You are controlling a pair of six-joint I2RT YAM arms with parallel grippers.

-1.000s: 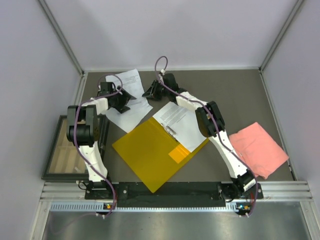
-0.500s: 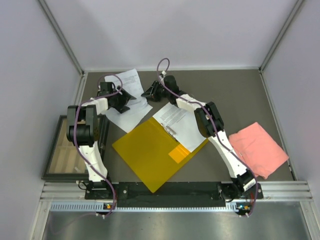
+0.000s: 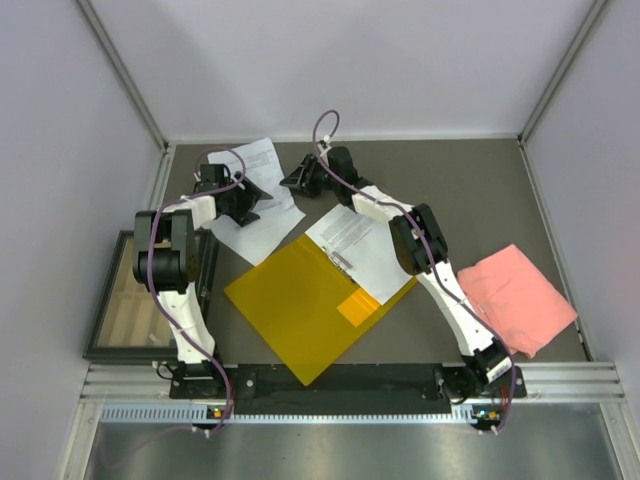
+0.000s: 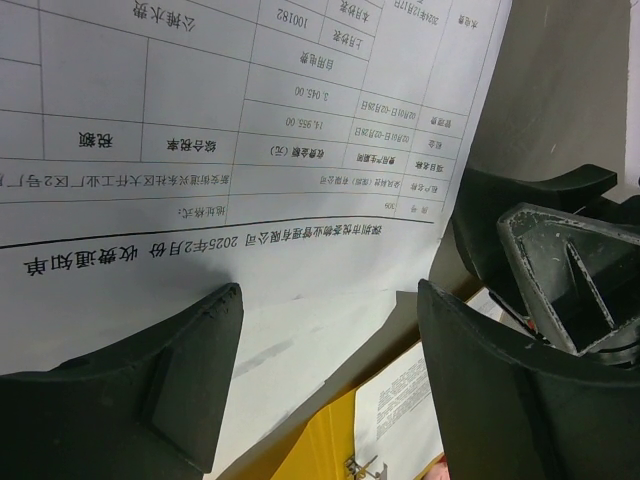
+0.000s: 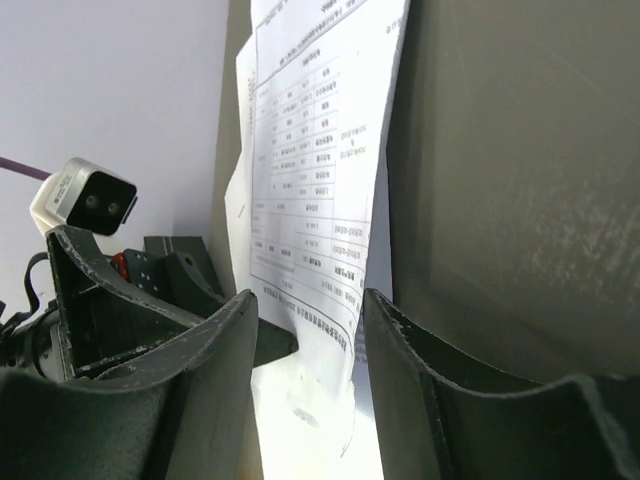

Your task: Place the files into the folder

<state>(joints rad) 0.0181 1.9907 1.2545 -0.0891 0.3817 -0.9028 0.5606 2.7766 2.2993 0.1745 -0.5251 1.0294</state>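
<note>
We see the folder (image 3: 295, 310) lying open and flat near the middle of the tabletop (image 3: 480, 190), turned cornerwise, its orange-yellow inside facing up. One printed sheet (image 3: 365, 240) already lies on its far right half, beside the metal clip (image 3: 340, 262) at the spine. The loose sheets (image 3: 262, 160) lie overlapping at the far left of the tabletop, just beyond the folder's far left edge; their near corner reaches close to it.

Both arms reach over to those sheets. The left hand (image 3: 250, 207) hangs low over them with its fingers spread wide and nothing between them. In its own wrist view the left hand (image 4: 328, 300) frames only the flat page of printed tables and text below it, with a strip of the folder (image 4: 325, 440) showing at the bottom.

The right hand (image 3: 293, 183) sits at the right edge of the same sheets, close to the left one. In its wrist view the right hand (image 5: 308, 300) has its fingers parted with a clear gap, and the edge of a page (image 5: 320, 170) shows in that gap. The fingers are not clenched on it.

A pink cloth (image 3: 515, 298) lies well apart, at the right side of the tabletop.
</note>
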